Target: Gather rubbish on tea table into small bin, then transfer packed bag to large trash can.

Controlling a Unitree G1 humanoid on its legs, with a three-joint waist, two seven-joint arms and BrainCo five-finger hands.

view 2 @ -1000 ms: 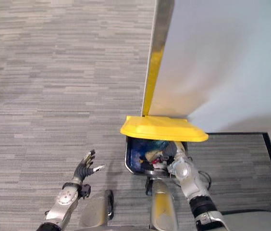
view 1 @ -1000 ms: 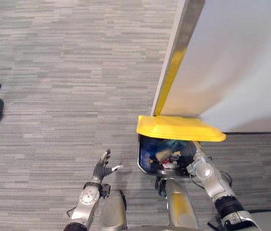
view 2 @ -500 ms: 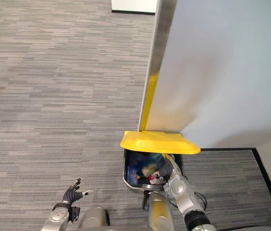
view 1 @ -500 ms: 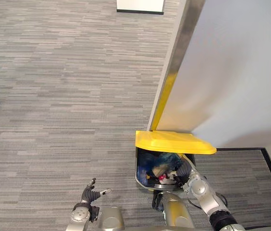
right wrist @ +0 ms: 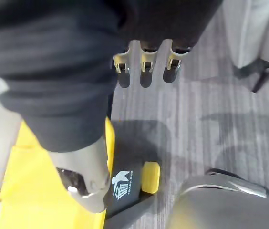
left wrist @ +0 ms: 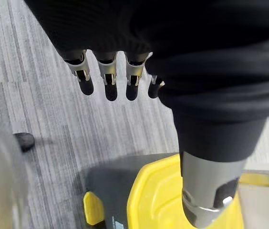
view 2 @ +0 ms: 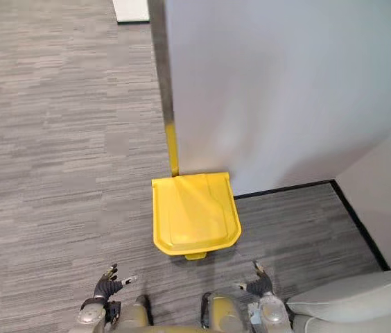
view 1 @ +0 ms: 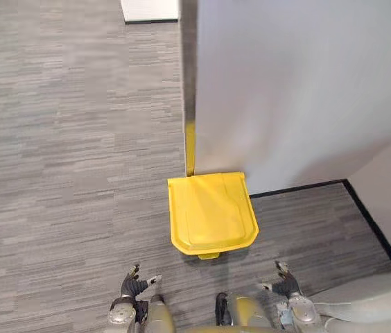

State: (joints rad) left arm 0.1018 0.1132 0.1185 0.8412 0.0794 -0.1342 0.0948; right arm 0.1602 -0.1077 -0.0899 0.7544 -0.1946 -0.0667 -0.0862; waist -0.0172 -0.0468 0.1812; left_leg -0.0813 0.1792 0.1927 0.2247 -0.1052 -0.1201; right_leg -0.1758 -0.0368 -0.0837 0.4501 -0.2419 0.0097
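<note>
My left hand (view 1: 134,283) and right hand (view 1: 285,284) hang low, fingers loosely spread and empty, clear of the can (right wrist: 129,192). Its pedal (view 1: 209,256) is free, so the lid (view 1: 211,211) lies shut. I judge the bag is inside. The can backs onto the wall (view 1: 285,90).

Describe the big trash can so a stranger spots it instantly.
Find the pale grey wall rising from the striped grey carpet. The trash can sits at the foot of its corner, lid closed. Its bright yellow lid stands out against all that grey.
</note>
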